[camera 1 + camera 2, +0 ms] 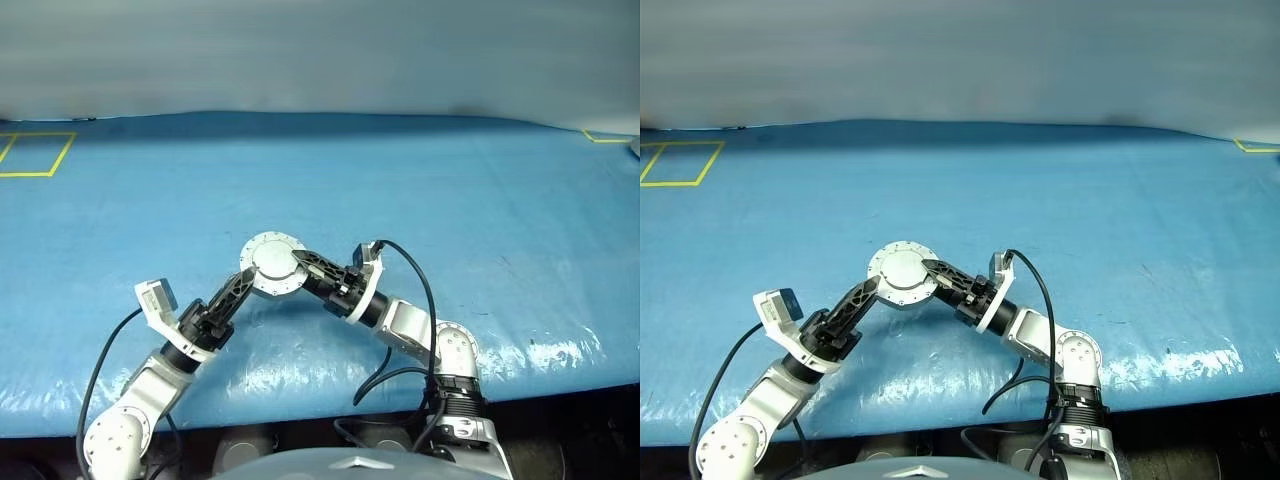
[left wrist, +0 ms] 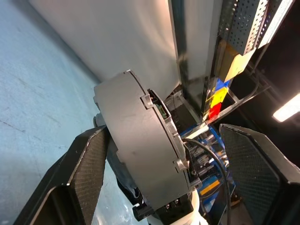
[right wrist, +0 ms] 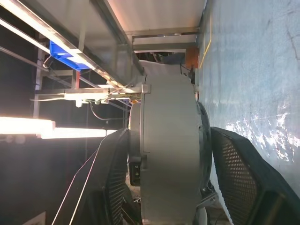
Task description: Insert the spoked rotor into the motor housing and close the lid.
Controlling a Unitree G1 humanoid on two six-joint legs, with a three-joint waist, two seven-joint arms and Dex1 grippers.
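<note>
"Silver metal, round and thick: the motor housing (image 1: 272, 262) hangs in the air over the blue desk (image 1: 450, 180), plain face up, between the two arms," says the first operator

"Who carries it?" asks the second

"The right end effector (image 1: 298, 268) does. Its two black fingers are clamped across the can's thickness, one over the top face and one beneath. The left end effector (image 2: 161, 140) stands wide, one pad (image 2: 89, 164) just beside the rim and the other well apart from it, so it bears no weight"

"Is the lid on? Is the spoked rotor inside?"

"The left wrist view shows a seam running round the edge with small tabs along it, so the can looks closed, but that is a judgement. The rotor itself cannot be made out"

"Then how should the step go?"

"The right arm ought to keep the can level and its grip steady, because the hold is on smooth metal and the can could slide out. The left arm should stay at the rim and close its fingers on the can. After that a gentle lowering, flat onto the desk, suits best, with the fingers parting only once the can rests there"
</note>
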